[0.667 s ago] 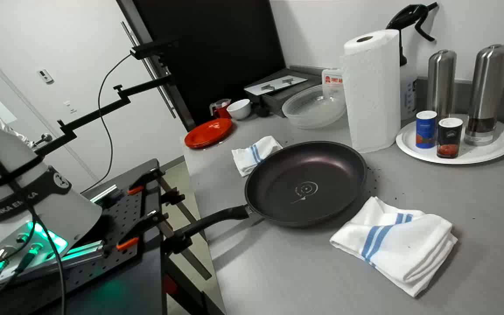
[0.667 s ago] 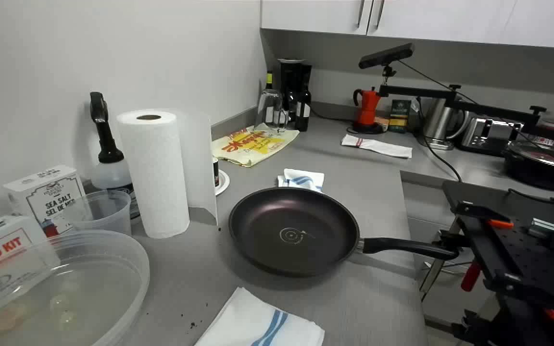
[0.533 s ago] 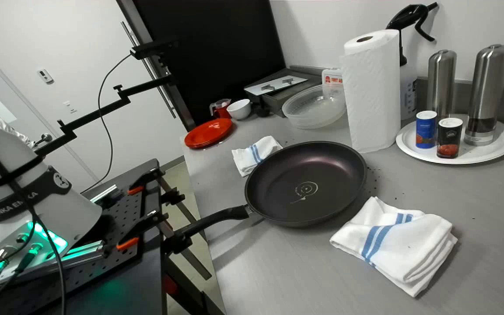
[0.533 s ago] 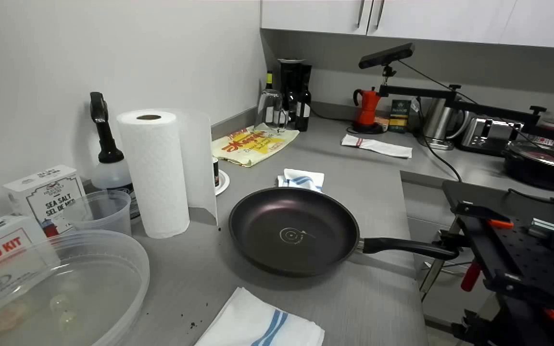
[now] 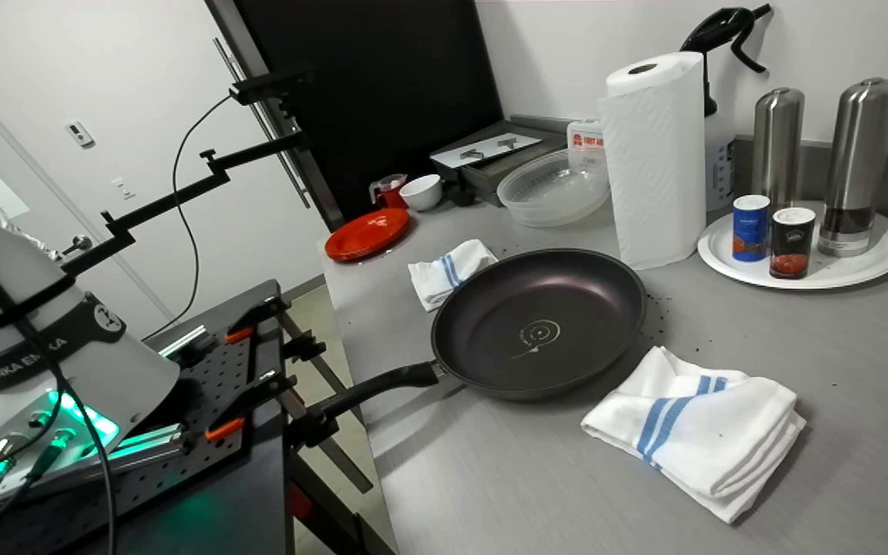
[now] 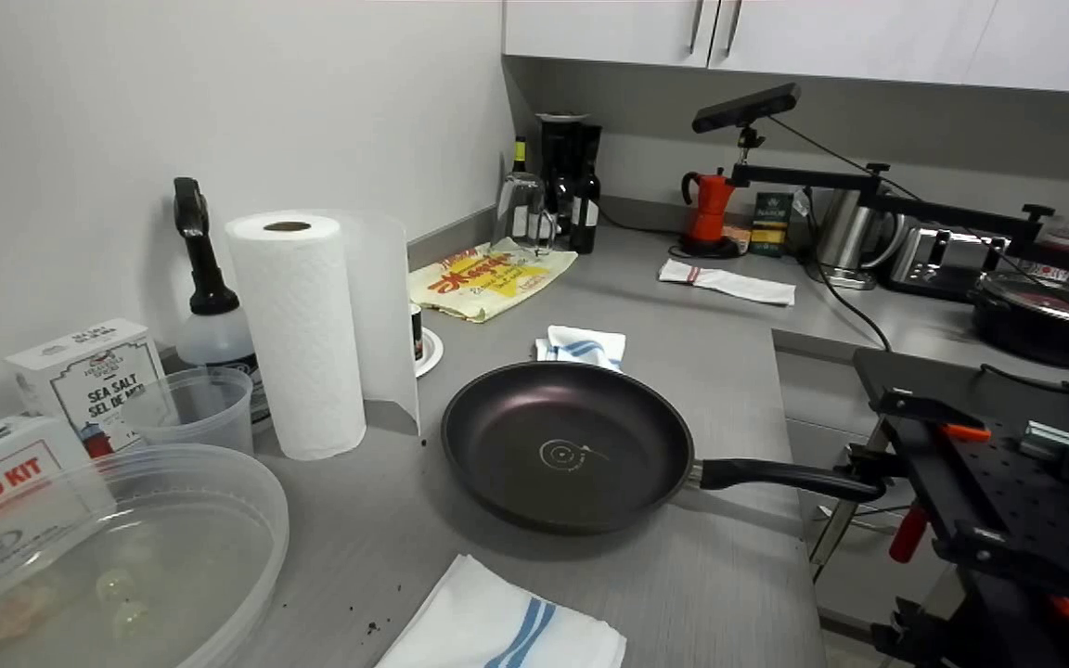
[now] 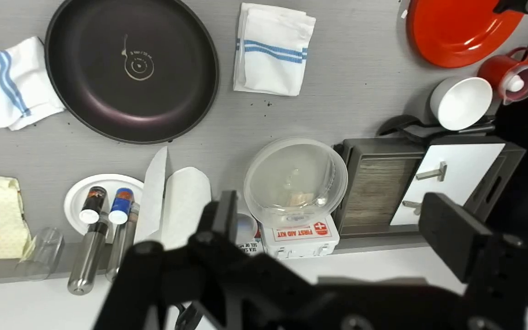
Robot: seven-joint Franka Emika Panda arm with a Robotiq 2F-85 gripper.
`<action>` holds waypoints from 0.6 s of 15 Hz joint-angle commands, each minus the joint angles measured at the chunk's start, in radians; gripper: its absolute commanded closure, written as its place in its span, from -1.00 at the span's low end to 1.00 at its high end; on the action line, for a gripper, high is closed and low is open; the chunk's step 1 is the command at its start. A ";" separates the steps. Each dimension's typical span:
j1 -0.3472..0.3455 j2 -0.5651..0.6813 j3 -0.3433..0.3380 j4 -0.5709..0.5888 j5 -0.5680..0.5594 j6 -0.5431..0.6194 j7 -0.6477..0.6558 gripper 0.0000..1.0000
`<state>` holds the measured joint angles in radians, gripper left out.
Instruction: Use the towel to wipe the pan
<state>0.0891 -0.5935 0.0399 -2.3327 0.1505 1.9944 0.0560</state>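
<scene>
Got the gripper (image 7: 330,217) in the wrist view only, spread wide, no cloth clamped. Reads as pre-grasp, no wiping begun. See the pan (image 7: 131,68) right side up on the counter (image 7: 360,91), handle (image 5: 378,385) poking past the edge in both exterior views. Two candidates for the cloth, both folded: tub-side towel (image 7: 273,50), toward the plastic tub (image 7: 268,174) and just clear of the pan; second towel (image 7: 16,82), right up against the pan in the wrist view, unclear whether touching or tucked under. Would pick the tub-side one. With the second, could drag or tip the pan, due to trapped cloth or a bump against the side. Either way, could peel off just the top layer from too shallow a pinch, or jam into the counter from going too deep on thin folds. Once wiping, could skid or spin the pan: no brace in sight, too much sideways push the likely cause. Could also knock over the paper towel roll (image 6: 298,334), standing near the pan, with a wide sweep. Watch the dark specks (image 6: 372,628) on the counter: could smear them into the pan on the cloth's underside by sliding instead of lifting.
</scene>
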 commanded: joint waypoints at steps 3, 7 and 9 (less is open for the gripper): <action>-0.002 0.051 0.008 -0.012 0.016 -0.007 -0.001 -1.00; 0.025 0.123 0.024 -0.056 0.032 0.021 -0.020 -1.00; 0.035 0.166 0.044 -0.077 0.034 0.051 -0.001 -1.00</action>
<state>0.1090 -0.4844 0.0590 -2.3913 0.1567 2.0052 0.0523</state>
